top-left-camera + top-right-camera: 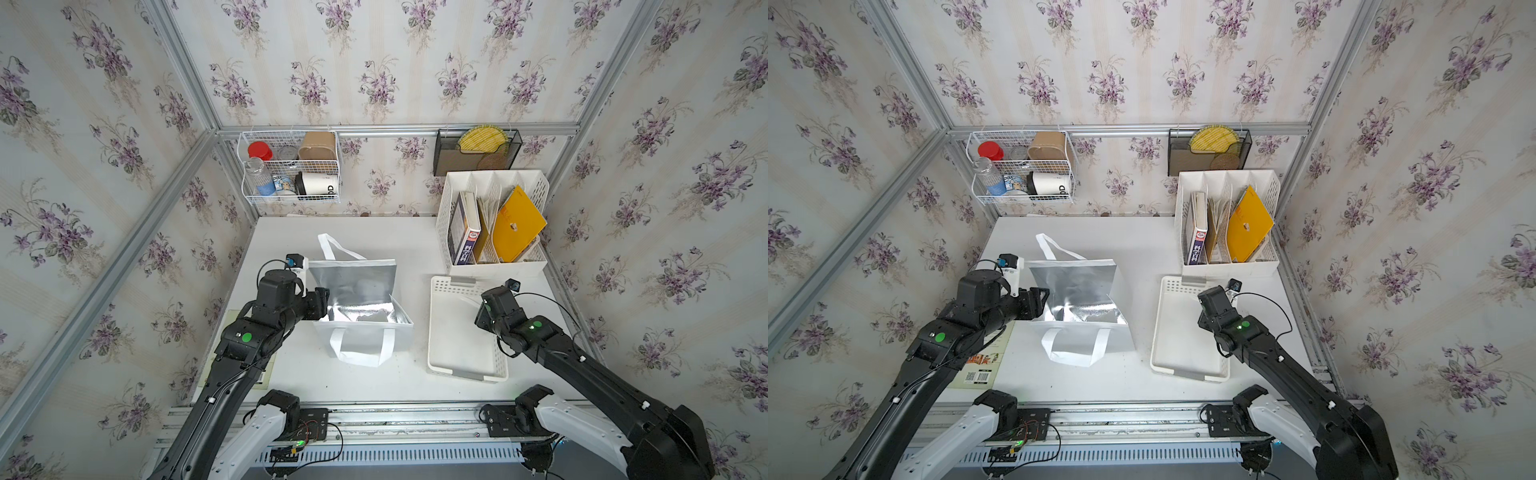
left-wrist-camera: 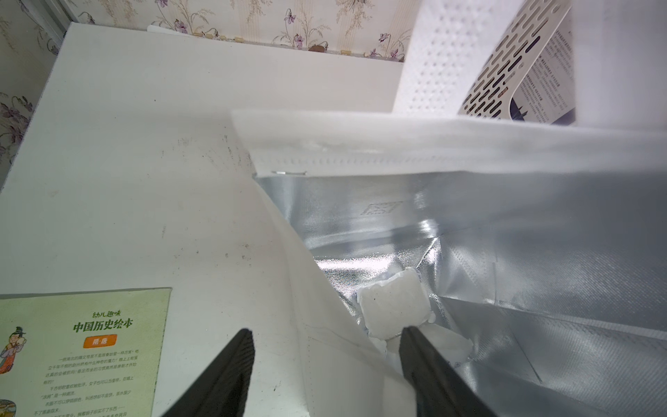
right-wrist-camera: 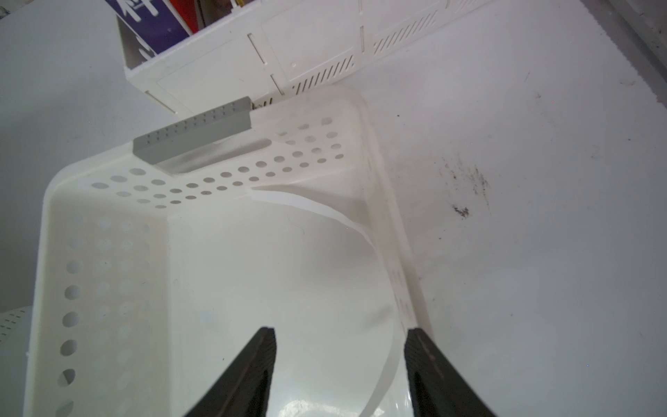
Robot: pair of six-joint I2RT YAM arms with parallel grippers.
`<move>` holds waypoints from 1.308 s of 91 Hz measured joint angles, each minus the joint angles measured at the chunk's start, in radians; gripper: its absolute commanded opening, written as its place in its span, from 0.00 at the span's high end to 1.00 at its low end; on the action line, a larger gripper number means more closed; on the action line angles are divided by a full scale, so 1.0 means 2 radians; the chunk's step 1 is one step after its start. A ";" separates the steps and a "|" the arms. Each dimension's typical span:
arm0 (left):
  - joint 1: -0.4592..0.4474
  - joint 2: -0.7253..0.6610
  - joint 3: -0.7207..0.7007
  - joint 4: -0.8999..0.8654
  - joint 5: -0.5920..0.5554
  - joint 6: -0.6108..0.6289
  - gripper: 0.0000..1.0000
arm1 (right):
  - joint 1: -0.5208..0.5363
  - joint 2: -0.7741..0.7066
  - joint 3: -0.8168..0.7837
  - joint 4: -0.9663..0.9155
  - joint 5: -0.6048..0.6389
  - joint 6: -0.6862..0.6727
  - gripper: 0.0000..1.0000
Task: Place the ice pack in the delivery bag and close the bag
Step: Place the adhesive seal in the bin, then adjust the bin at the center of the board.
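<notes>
- Ice pack (image 2: 393, 310): flat on the foil floor inside the delivery bag (image 2: 505, 216); placing looks done.
- Left claw (image 2: 326, 330): spread astride the bag's side wall, one finger inside, one outside, pinching nothing; probably there to prop the mouth wide.
- Right claw (image 3: 341, 329): released, empty, over the perforated tray (image 3: 108, 270), well apart from the bag.
- Bag upright on the worktop (image 1: 374, 386).
</notes>
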 measured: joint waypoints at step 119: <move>0.000 -0.005 0.001 -0.002 0.000 0.000 0.32 | -0.139 0.130 0.017 0.109 0.028 -0.027 0.34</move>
